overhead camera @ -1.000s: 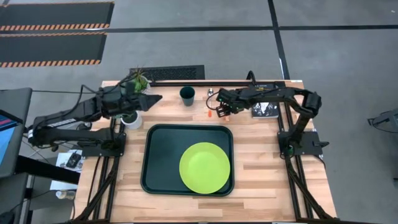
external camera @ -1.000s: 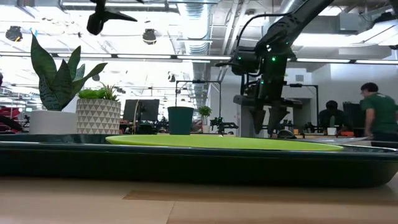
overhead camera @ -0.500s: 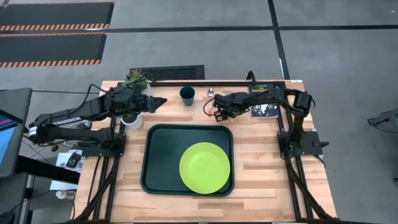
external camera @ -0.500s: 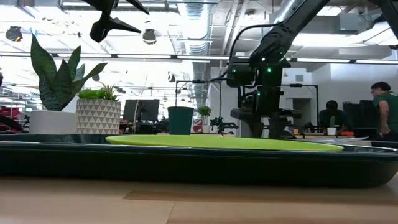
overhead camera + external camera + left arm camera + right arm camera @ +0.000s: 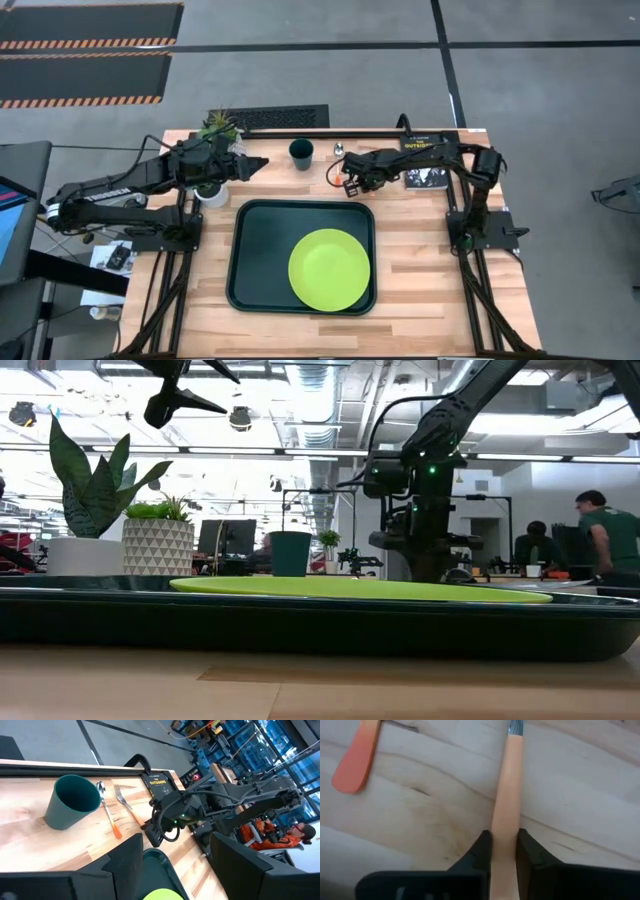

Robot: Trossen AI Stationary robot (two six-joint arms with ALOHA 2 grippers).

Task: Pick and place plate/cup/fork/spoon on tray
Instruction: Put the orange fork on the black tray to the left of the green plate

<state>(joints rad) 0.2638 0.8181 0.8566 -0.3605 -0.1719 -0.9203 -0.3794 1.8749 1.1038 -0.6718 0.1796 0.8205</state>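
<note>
The lime-green plate [image 5: 329,269] lies in the dark green tray [image 5: 258,250], toward its right near corner. The dark green cup [image 5: 301,153] stands upright on the table beyond the tray. The spoon [image 5: 107,812] and the fork [image 5: 131,809] lie flat side by side to the right of the cup, handles pointing toward the tray. My right gripper [image 5: 347,183] is down at the table, shut on the fork. My left gripper [image 5: 255,165] hangs open above the table, left of the cup, with nothing between its fingers [image 5: 125,865]. My right gripper pinches the fork's orange handle [image 5: 506,820] between its two fingers, near the handle's free end. The fingers [image 5: 482,847] press on the handle's two long edges and point down at the table. The fork lies flat on the wood.
A white pot with a plant [image 5: 210,190] and a second potted plant [image 5: 218,128] stand at the far left, under my left arm. A black book [image 5: 425,175] lies at the far right. People move in the room behind the table [image 5: 605,540].
My right gripper has gone down to the table and shut on the fork's handle; the fork has stayed where it lay. My left arm has shifted a little toward the cup.
</note>
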